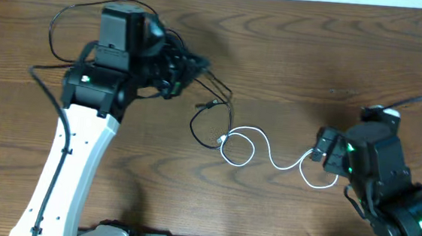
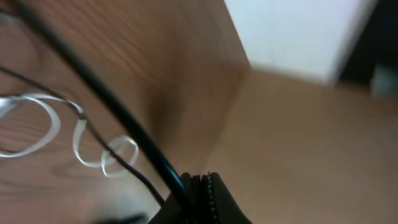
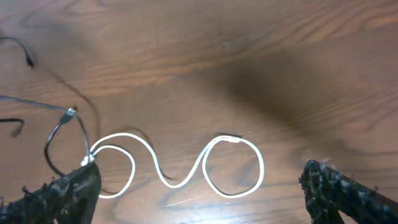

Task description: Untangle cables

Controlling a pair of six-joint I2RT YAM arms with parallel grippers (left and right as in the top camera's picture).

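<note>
right gripper (image 3: 199,180) is spread wide and holds nothing, its dark fingers (image 3: 62,193) at 7 and 5 o'clock of the wrist view. the white cable (image 3: 168,182) snakes in loops on the table between them. left gripper (image 2: 202,193) is clenched on a black cable (image 2: 106,103), badly blurred. seen from overhead, the black cables (image 1: 231,116) run from it toward 4 o'clock to the white cable's near end. the table (image 1: 314,51) is brown wood grain, with a pale wall (image 2: 298,31) at 1 o'clock.
</note>
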